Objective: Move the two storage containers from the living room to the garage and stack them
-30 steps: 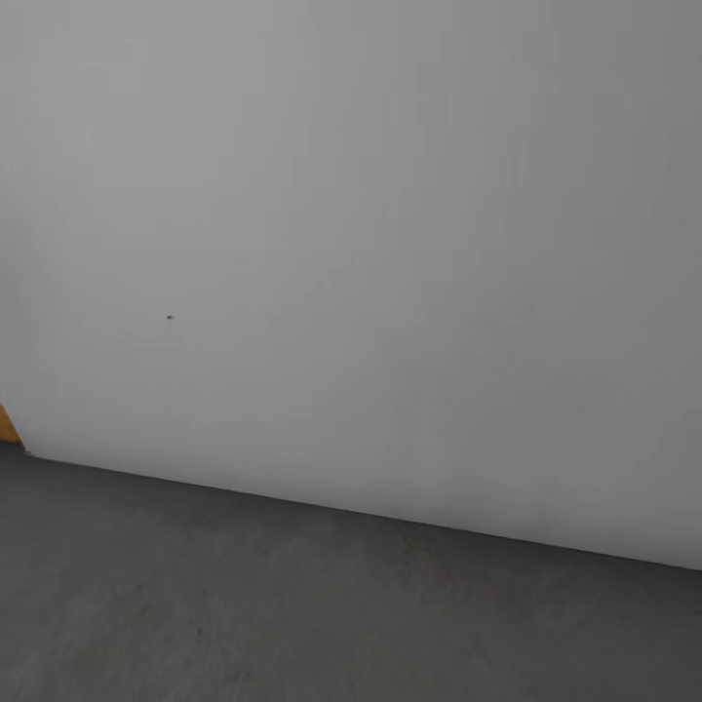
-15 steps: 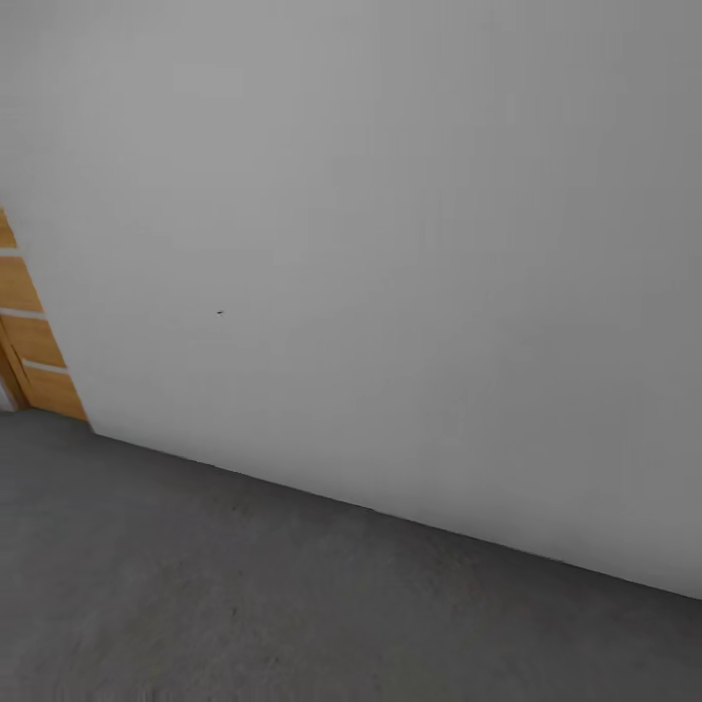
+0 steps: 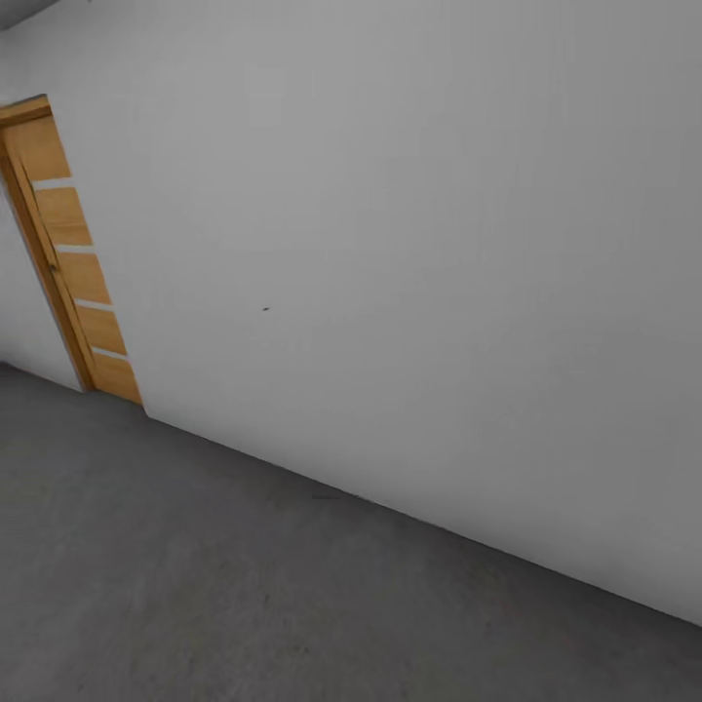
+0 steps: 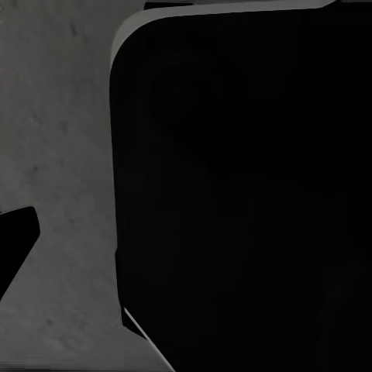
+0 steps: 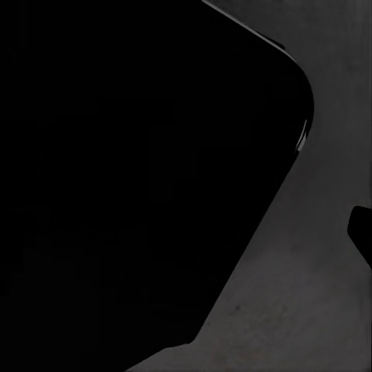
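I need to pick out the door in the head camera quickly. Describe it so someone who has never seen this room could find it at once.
Start from the big pale grey wall that runs across the head view above the dark grey concrete floor. Follow that wall to its far left end: the door stands there, reaching down to the floor. It is the one warm thing in sight, orange-brown wood crossed by thin pale horizontal strips.

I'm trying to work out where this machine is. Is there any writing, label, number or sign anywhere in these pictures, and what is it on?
None: no word, number, label or sign can be read.
The pale grey wall is plain except for one tiny dark speck, too small to be text.
The wooden door has only pale stripes.
The dark concrete floor carries no markings.
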